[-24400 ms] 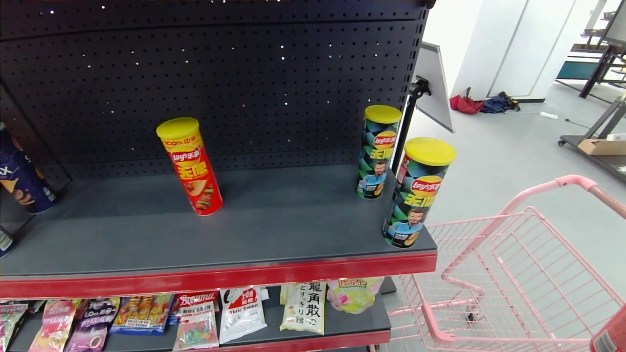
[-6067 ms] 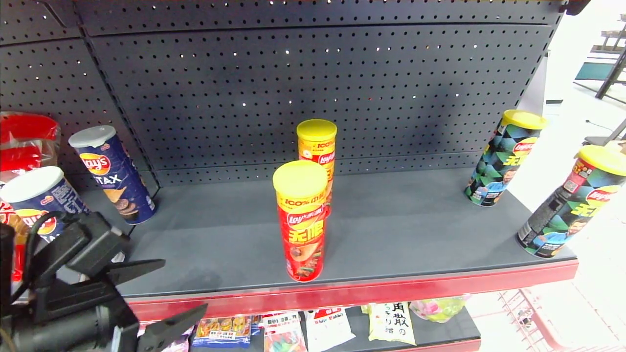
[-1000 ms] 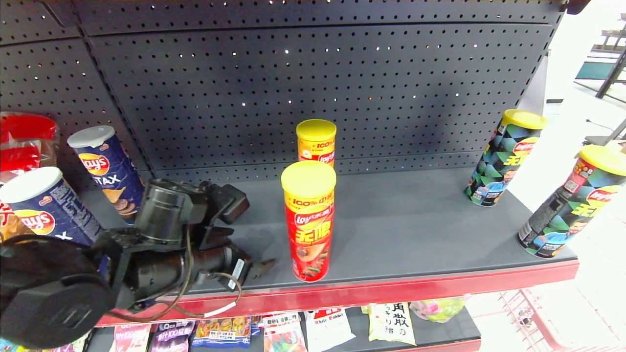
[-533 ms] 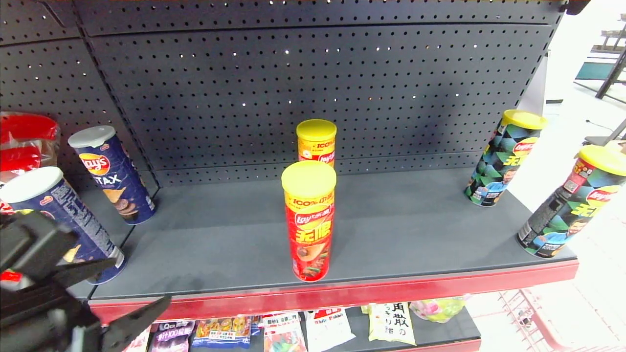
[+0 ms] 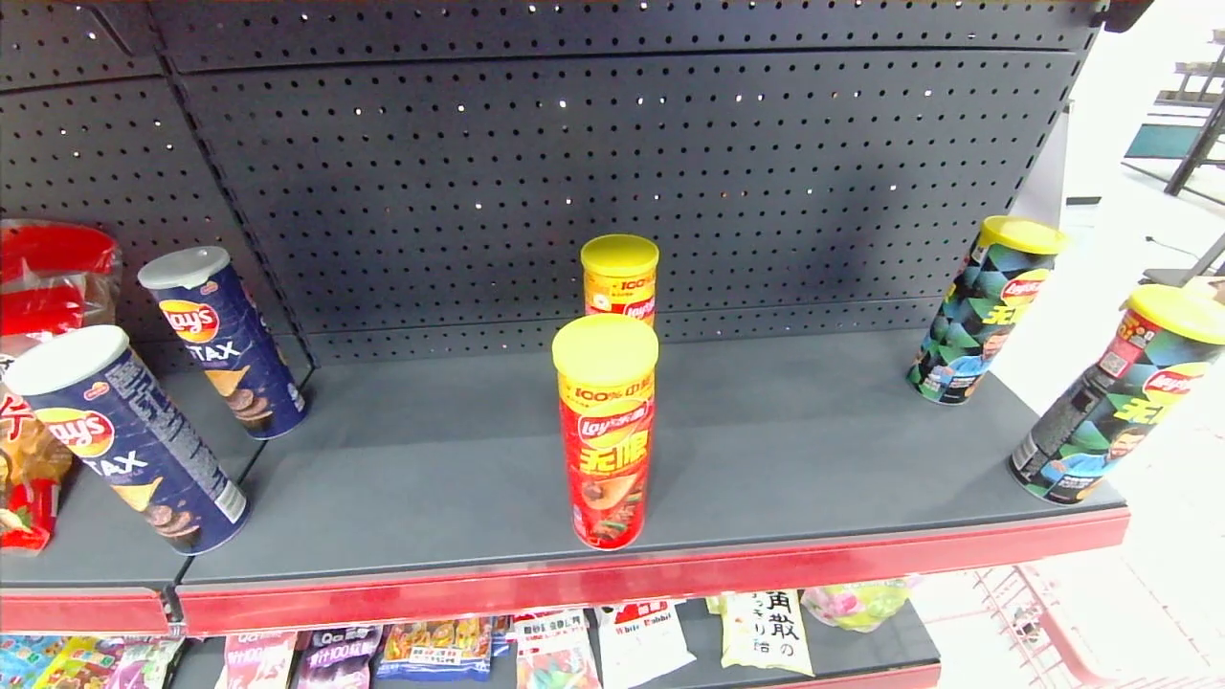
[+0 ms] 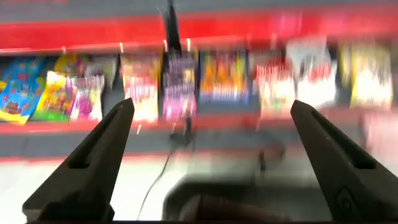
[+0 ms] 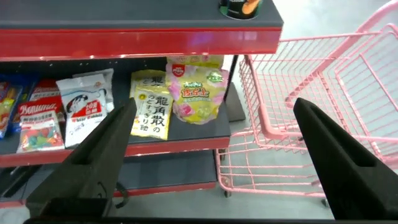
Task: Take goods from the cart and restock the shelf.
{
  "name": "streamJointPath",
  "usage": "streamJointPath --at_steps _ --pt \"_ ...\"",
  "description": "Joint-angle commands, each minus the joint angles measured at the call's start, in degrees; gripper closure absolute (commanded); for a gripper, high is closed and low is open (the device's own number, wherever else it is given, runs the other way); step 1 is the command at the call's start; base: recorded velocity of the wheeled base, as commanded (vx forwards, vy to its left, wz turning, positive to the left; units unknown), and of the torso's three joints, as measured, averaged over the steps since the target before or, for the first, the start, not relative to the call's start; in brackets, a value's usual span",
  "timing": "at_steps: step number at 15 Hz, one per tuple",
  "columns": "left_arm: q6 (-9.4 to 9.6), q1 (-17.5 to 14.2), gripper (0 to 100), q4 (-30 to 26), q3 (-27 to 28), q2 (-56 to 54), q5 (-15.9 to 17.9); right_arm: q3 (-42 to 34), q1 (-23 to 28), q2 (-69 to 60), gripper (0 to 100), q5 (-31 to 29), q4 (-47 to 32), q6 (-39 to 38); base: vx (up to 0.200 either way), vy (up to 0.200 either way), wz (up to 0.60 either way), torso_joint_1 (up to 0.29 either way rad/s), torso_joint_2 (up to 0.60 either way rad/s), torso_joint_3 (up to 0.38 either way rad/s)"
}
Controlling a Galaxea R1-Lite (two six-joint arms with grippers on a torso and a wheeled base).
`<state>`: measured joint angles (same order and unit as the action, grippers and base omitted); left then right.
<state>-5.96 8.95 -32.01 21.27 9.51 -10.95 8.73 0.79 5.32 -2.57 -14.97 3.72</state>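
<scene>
Left end effector [image 6: 212, 104]: fingers spread wide, released, nothing between them, facing a blurred lower shelf of coloured snack packets [image 6: 214, 74]. Right end effector [image 7: 214, 102]: likewise spread and empty, held low in front of the lower shelf [image 7: 186, 146], where a white packet [image 7: 84, 106], a pale yellow packet with dark characters [image 7: 151, 104] and a green-yellow bag [image 7: 199, 90] lie side by side. The pink wire cart [image 7: 323, 38] stands just beside this shelf's end. Above, the dark upper shelf [image 5: 766, 450] with its red front edge [image 5: 670, 574] carries the goods, all upright. Two red cans with yellow lids stand mid-shelf: the front red can [image 5: 606, 431] near the edge and the rear red can [image 5: 619, 277] directly behind it by the perforated back panel [image 5: 574, 172]. Two dark blue cans with white lids [image 5: 129, 440] [image 5: 222, 340] stand on the robot's left. Two cans with green-and-black geometric labels and yellow lids [image 5: 986, 306] [image 5: 1115, 392] stand at the shelf's right end.
</scene>
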Motion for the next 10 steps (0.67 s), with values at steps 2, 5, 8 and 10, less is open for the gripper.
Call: streamJointPath --at_steps 2,5,8,10 --pt "-1.86 -1.21 0 25.68 -16.61 -4.15 2.86 -0.91 -0.79 -5.32 0 8.29 0.47 -1.7 0.0 0.0 0.0 0.0 0.0 0.0" --pt "-0.37 -1.21 0 34.03 -20.92 -4.15 9.1 -4.42 -0.7 -5.32 0 3.45 8.2 -2.58 0.0 0.0 0.0 0.0 0.0 0.0" --pt "-0.37 -4.38 0 32.89 -20.75 -2.74 -0.39 -5.48 -0.7 -5.32 0 -3.93 11.19 -7.41 0.0 0.0 0.0 0.0 0.0 0.0" --pt "0.34 -7.98 0 32.89 -20.66 -3.44 -0.48 -6.97 -0.7 -5.32 0 -0.33 13.74 -2.49 0.0 0.0 0.0 0.0 0.0 0.0"
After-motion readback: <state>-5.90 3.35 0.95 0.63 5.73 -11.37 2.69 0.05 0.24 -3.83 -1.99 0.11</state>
